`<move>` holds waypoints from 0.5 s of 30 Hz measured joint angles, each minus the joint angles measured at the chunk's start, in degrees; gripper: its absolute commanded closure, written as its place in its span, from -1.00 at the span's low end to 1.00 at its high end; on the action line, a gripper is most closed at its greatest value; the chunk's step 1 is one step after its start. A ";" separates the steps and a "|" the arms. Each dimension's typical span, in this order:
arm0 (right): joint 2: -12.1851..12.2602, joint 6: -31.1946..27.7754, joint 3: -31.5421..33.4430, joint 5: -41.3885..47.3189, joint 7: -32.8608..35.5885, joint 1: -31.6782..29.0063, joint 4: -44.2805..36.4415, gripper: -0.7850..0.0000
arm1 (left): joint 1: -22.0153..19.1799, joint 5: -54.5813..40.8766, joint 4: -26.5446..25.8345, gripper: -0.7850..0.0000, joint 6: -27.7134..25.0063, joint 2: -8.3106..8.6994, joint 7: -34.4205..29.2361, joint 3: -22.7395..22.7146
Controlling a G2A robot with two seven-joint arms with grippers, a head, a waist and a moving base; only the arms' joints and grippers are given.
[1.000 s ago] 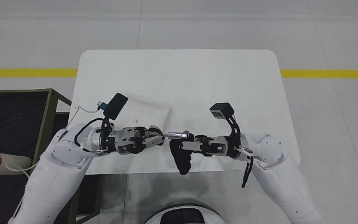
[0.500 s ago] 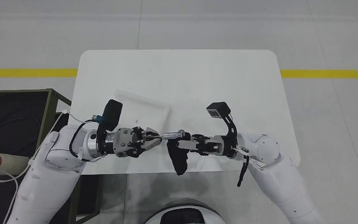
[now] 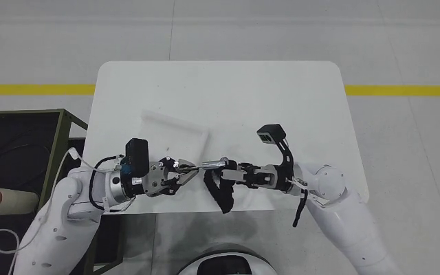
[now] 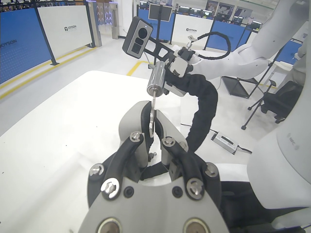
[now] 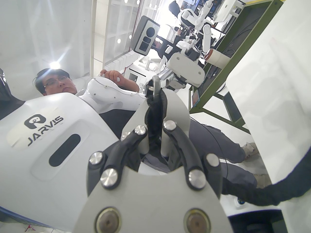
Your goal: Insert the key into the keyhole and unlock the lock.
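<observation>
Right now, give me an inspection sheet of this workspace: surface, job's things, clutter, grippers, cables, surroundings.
Surface: white table, no spills seen.
Job's things: key with its blade tip at the end face of the lock cylinder; insertion depth cannot be told. The lock's black sleeved loop hangs in the air above the table.
Clutter: one pale flat sheet on the table.
Grippers: left gripper shut on the key; right gripper shut on the loop beside the cylinder.
Cables: white wire at the left arm; black cable dangling from the right forearm.
Surroundings: yellow floor line; green-framed cart beside the table.
</observation>
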 measured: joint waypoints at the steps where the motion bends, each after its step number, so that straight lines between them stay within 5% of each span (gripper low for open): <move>1: 0.03 -0.09 0.10 0.04 -0.09 -0.06 -0.04 1.00 | 0.23 0.49 0.41 -1.00 0.00 0.12 1.32 0.39; 12: 0.66 -2.16 4.32 0.98 -5.02 -1.36 -4.34 1.00 | 0.30 -2.20 6.79 -1.00 1.92 0.63 9.06 1.09; 15: 1.01 0.52 8.05 -6.83 -11.03 -3.16 -12.07 1.00 | 3.42 -1.79 6.93 -1.00 0.19 0.22 13.11 2.73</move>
